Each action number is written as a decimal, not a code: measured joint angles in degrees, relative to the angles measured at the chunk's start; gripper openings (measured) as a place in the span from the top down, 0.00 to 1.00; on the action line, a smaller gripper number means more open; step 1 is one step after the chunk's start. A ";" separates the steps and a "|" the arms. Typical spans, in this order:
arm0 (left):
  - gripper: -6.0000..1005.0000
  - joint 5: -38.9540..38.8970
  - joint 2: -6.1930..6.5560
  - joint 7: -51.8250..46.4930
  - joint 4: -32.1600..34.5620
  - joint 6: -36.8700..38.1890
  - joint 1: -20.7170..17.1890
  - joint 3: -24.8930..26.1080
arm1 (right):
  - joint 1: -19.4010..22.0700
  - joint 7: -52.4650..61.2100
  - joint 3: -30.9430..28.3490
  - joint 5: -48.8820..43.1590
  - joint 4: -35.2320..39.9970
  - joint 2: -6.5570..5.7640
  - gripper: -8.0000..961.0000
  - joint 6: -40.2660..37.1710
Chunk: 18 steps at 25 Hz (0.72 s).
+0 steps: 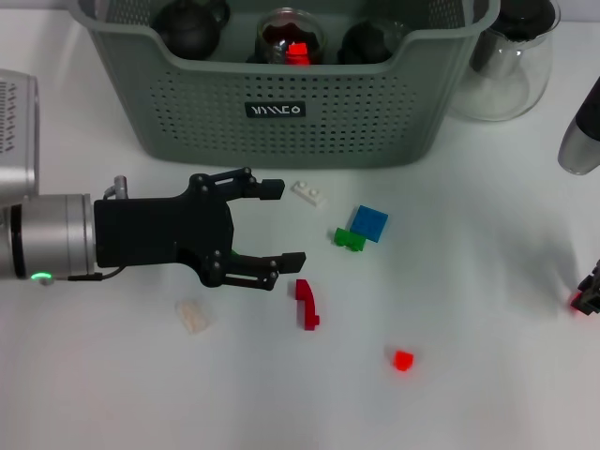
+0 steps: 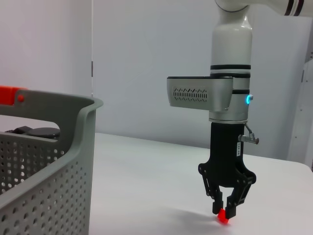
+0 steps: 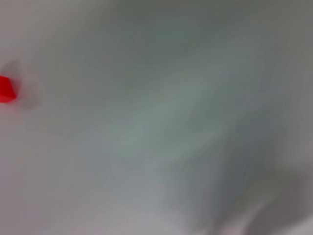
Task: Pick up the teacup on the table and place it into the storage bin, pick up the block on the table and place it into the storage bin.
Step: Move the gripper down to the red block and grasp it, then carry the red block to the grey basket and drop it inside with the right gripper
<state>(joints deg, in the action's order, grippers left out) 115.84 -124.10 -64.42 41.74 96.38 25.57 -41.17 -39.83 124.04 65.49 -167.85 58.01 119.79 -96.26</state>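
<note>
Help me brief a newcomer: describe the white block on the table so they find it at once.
Start at the big grey-green storage bin at the back. Just in front of its logo lies a loose scatter of blocks; the white block is the one nearest the bin, close to the open left pincer. Its neighbours are blue, green and red; it alone among them is white.

Not much to read here, honestly. The only real marking was on the storage bin [image 1: 281,112]: a small black label [image 1: 275,110] stuck on the perforated front wall, just under the handle dip, with a white stylised logo on it. It looked like a short run of blocky letters, but I couldn't make out what they actually spelled from the head view. In the left wrist view there was a tiny white tag [image 2: 238,149] on the black body of the other arm, with dark marks far too small to read. Nothing else carried any text or numbers.
</note>
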 joint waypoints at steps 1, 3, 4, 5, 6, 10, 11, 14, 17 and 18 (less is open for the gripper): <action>0.12 0.00 0.00 0.00 -0.12 -0.01 0.00 0.04 | 0.00 0.06 0.04 -0.01 -0.02 0.00 0.65 0.08; 0.12 0.00 0.00 0.00 -0.27 -0.06 0.00 0.13 | 0.02 0.24 0.09 -0.02 -0.01 0.00 0.69 0.24; 0.12 0.00 0.00 0.00 -0.27 -0.07 0.00 0.15 | 0.01 0.29 0.13 -0.02 0.05 0.00 0.70 0.32; 0.12 0.00 0.00 0.00 -0.28 -0.07 0.00 0.17 | 0.01 0.30 0.13 -0.02 0.18 0.00 0.72 0.37; 0.12 0.00 0.00 0.00 -0.28 -0.06 0.00 0.20 | 0.01 0.31 0.13 -0.02 0.32 0.00 0.73 0.42; 0.12 0.00 0.00 0.02 -0.27 -0.02 -0.06 0.28 | -0.05 0.27 -0.28 0.16 0.85 0.00 0.77 0.03; 0.12 0.00 0.00 0.03 -0.27 -0.02 -0.11 0.29 | -0.16 0.20 -0.51 0.30 0.96 0.00 0.77 -0.26; 0.12 0.00 0.00 0.04 -0.26 0.00 -0.14 0.30 | -0.55 -0.33 -1.43 0.89 2.06 -0.05 0.78 -1.51; 0.12 0.00 0.01 0.06 -0.25 0.02 -0.07 0.30 | -1.37 -1.51 -2.88 4.36 4.54 -0.29 0.78 -4.06; 0.12 0.00 0.04 0.06 -0.25 0.03 -0.06 0.30 | -1.91 -1.79 -3.31 6.38 5.49 -0.48 0.78 -5.11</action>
<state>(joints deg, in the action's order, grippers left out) 115.84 -124.06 -64.36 41.49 96.41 25.51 -40.87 -41.74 122.26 62.18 -161.48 63.50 119.31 -101.38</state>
